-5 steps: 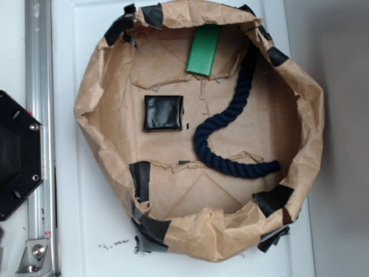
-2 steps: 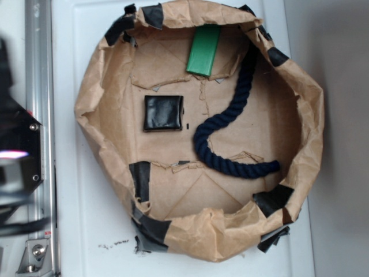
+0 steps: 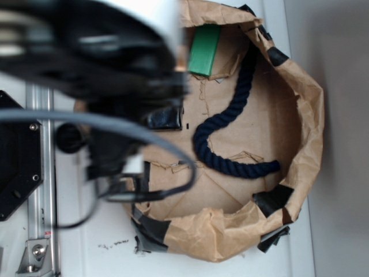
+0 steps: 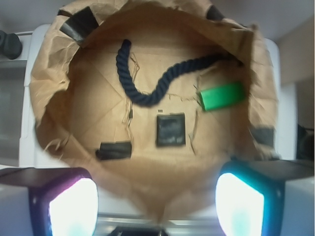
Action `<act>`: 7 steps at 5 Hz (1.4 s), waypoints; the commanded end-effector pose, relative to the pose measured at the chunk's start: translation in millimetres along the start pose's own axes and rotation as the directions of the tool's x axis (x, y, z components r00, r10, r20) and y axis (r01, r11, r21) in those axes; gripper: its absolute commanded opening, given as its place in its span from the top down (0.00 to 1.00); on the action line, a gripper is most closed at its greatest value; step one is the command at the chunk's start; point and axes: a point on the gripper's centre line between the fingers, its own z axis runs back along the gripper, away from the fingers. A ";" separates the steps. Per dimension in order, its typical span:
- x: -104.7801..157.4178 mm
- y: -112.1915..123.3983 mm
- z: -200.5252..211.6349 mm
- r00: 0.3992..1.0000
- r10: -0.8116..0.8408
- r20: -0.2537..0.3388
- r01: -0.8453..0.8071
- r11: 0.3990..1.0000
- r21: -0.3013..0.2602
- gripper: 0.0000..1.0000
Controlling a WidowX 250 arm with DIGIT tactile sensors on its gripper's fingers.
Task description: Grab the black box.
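The hand hangs above the paper bowl's near rim, its two lit fingers spread wide apart and holding nothing. Beyond it, the black box lies flat on the bowl's floor, between the green block and a tape patch, just below the dark blue rope.

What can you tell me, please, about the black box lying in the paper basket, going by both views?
The black box is small, flat and roughly square, with a glossy, wrinkled black wrapping that catches the light. It lies flat on the brown paper floor of the basket, apart from the rope and the green block. In the exterior view the arm hides most of it; only its lower part shows. Nothing grips it; the gripper hangs above, fingers wide apart.
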 end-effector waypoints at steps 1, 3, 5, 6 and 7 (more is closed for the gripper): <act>10.1 25.5 -61.7 0.996 -0.056 -0.071 0.057 0.998 0.013 0.00; 3.1 28.5 -81.3 0.990 -0.088 -0.106 0.088 0.996 -0.004 0.00; 3.1 28.5 -81.3 0.990 -0.088 -0.106 0.088 0.996 -0.004 0.00; 3.1 28.5 -81.3 0.990 -0.088 -0.106 0.088 0.996 -0.004 0.00; 3.4 41.9 -105.9 0.997 -0.029 -0.074 0.030 0.999 0.018 0.00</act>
